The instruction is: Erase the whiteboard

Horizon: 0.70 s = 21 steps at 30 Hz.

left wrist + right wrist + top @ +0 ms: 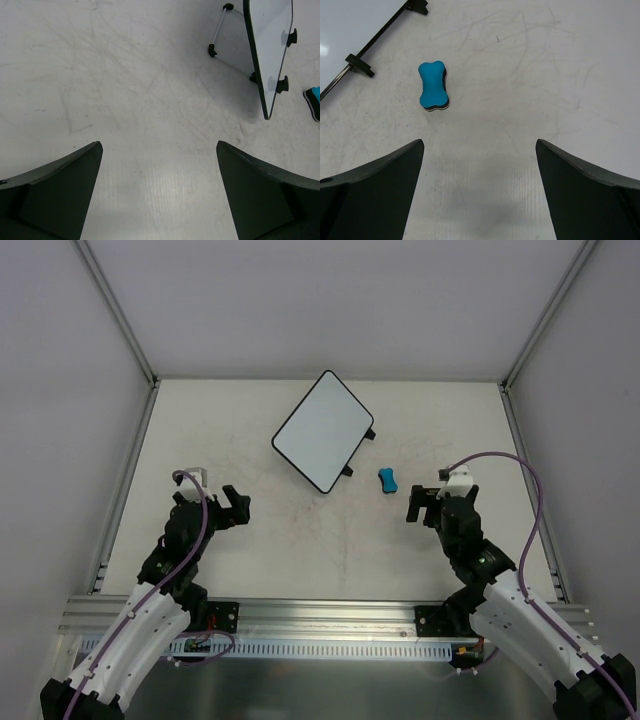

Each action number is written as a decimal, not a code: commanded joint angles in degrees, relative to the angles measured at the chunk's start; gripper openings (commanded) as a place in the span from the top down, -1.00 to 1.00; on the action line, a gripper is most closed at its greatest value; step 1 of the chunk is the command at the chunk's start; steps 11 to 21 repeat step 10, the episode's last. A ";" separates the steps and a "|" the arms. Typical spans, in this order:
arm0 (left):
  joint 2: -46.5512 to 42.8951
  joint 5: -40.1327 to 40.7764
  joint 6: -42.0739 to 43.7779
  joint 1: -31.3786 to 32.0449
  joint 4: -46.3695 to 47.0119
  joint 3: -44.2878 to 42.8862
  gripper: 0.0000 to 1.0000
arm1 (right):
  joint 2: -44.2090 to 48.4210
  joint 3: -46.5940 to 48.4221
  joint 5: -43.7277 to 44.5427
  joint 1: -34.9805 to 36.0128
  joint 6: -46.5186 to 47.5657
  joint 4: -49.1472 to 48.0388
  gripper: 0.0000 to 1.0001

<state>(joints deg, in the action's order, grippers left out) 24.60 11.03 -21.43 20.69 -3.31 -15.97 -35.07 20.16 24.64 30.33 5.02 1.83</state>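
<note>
Jaws: my left gripper (236,506) and right gripper (424,502) both spread wide, grasping nothing.
Eraser: blue bone-shaped foam eraser (433,85) on the bench, just ahead of my right jaws, within reach.
Board: black-framed white whiteboard (322,430) propped on its stand; face looks blank, no marks visible.

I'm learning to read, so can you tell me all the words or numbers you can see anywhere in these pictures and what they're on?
There are no words or numbers to read here.
whiteboard: blank, no writing shows.
blue eraser: plain, no label.
table: only faint scuff marks, no text.
left gripper and right gripper: no readable markings.
</note>
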 commanded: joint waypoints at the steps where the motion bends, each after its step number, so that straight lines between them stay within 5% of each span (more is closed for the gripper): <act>1: 0.80 0.57 1.22 0.58 1.64 -0.12 -0.98 | 0.71 -0.39 0.67 0.35 0.35 -3.14 -0.99; 21: 0.45 0.40 1.22 0.49 1.47 -0.12 -0.98 | 1.41 -0.65 -0.30 0.35 0.35 -3.23 -0.98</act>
